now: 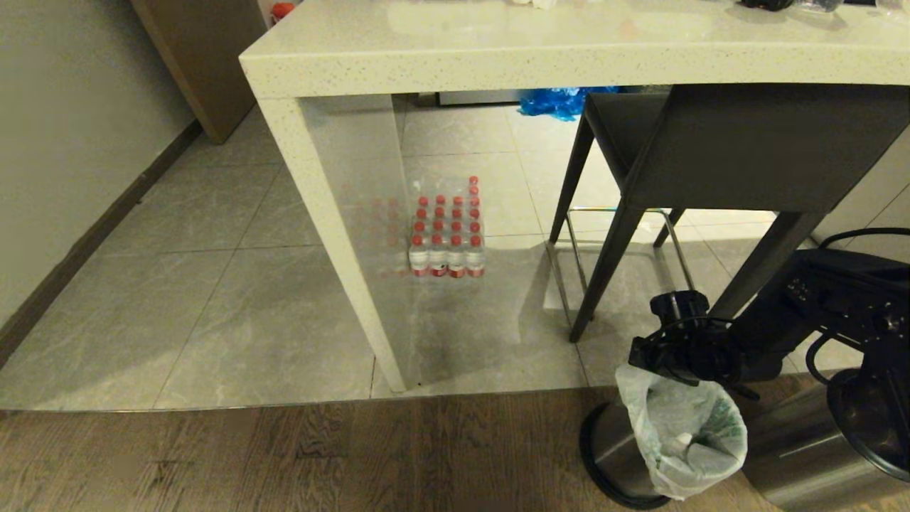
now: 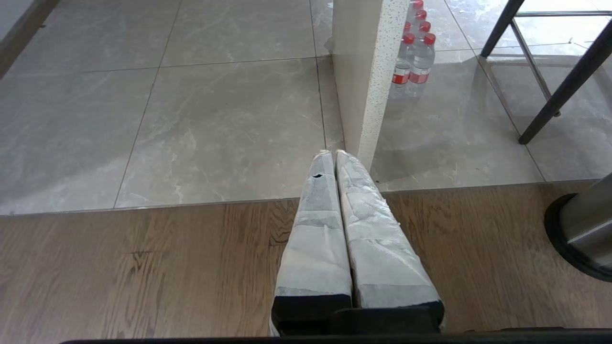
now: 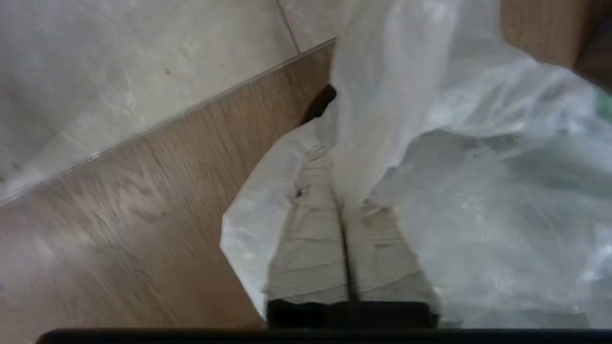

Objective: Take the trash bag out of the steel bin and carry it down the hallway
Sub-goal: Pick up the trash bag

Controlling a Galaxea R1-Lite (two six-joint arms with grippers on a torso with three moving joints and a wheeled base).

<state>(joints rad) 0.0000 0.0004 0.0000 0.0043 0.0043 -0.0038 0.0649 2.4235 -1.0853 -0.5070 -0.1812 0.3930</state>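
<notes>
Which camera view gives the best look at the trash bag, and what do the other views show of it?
The head view: the whole trash bag shows there, sitting in the steel bin, with the right gripper at its top edge. The right wrist view shows only a close stretch of film pinched between the shut fingers. The left wrist view shows none of it.

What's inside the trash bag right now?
Through the trash bag's open mouth, one small pale item shows against the green-printed film. Its lower part sits inside the steel bin, so anything deeper is hidden.
</notes>
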